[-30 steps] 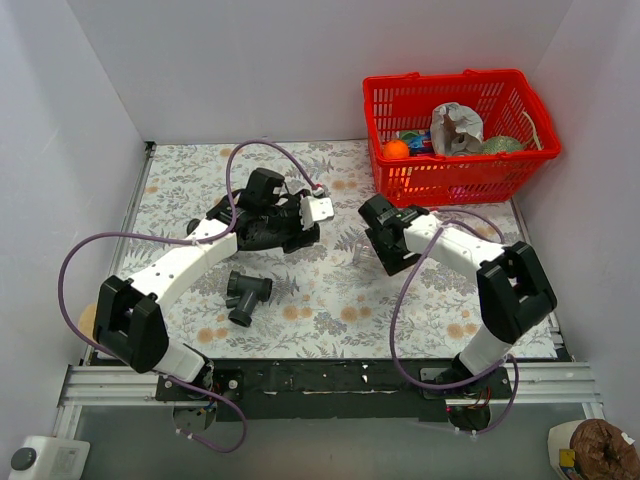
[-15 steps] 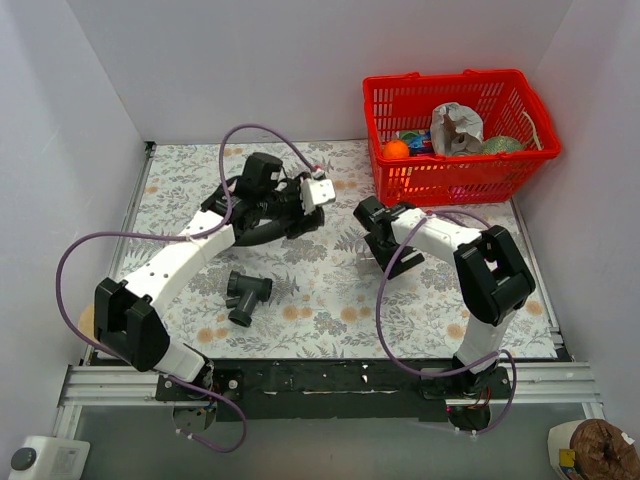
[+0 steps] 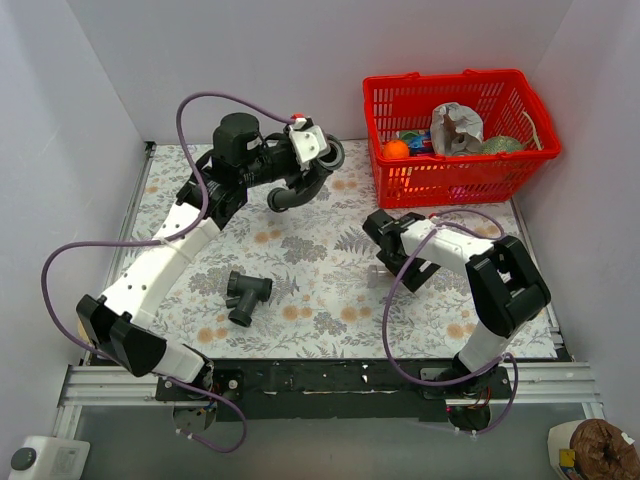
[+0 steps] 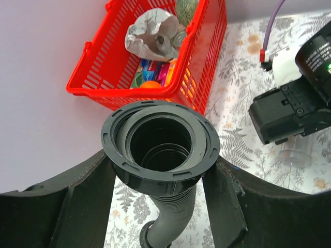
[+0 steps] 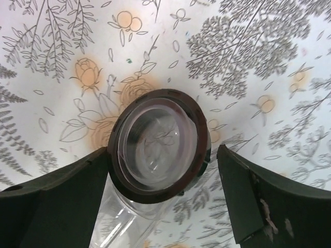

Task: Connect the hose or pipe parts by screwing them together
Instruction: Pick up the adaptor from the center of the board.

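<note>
My left gripper (image 3: 298, 160) is raised over the back of the table, shut on the black ribbed hose (image 3: 290, 195) just below its collar. In the left wrist view the collar's open mouth (image 4: 160, 147) faces the camera and the ribbed body (image 4: 173, 217) curves down between the fingers (image 4: 88, 201). The dark grey T-shaped fitting (image 3: 247, 295) lies alone on the floral mat. My right gripper (image 3: 393, 258) is low over the mat, open. A clear tube with a dark ring collar (image 5: 158, 144) stands between its fingers (image 5: 264, 201). The left finger touches the ring and the right one stands apart.
A red basket (image 3: 445, 80) with an orange ball, crumpled foil and other items stands at the back right, also in the left wrist view (image 4: 98, 72). White walls close in the mat on three sides. Purple cables loop off both arms.
The left arm has lifted the hose off the mat and swung it up toward the back. The right gripper has shifted slightly nearer and opened wider around the clear tube.
</note>
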Controlling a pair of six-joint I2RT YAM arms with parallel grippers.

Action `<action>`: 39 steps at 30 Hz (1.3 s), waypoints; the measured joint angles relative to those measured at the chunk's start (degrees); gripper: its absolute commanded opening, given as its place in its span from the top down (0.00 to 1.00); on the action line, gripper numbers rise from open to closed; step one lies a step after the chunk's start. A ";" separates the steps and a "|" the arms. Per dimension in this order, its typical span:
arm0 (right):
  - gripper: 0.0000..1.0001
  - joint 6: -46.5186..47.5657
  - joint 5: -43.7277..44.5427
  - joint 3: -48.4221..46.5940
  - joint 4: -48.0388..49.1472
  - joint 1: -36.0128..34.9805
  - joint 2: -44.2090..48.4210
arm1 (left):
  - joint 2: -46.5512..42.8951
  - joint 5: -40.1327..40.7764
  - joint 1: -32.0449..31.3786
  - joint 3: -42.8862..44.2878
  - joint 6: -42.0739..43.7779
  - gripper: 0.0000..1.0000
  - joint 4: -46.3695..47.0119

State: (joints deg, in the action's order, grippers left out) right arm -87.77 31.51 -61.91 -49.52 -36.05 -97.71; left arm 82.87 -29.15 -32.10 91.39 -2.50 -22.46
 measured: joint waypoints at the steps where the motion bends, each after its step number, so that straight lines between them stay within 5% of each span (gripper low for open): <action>1: 0.06 1.44 0.50 0.66 -0.20 0.00 0.72 | -0.35 -0.24 0.00 0.00 -1.11 1.00 0.63; 17: 0.05 11.19 -1.62 1.20 0.96 0.07 -0.55 | -12.00 -4.17 0.00 -6.73 -13.88 1.00 4.44; 28: 0.02 31.98 -1.07 -4.63 8.46 -0.11 -5.11 | -18.60 -4.85 0.00 -15.17 -22.80 1.00 5.16; 39: 0.02 41.77 0.68 -2.80 9.33 -1.18 -0.50 | -19.06 -8.83 0.00 -19.63 -42.71 1.00 21.27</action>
State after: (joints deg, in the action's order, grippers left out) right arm -46.00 32.18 -64.71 -40.18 -37.23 -98.21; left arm 63.81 -37.98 -32.10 71.77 -45.21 -1.19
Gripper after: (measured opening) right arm 0.982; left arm 0.589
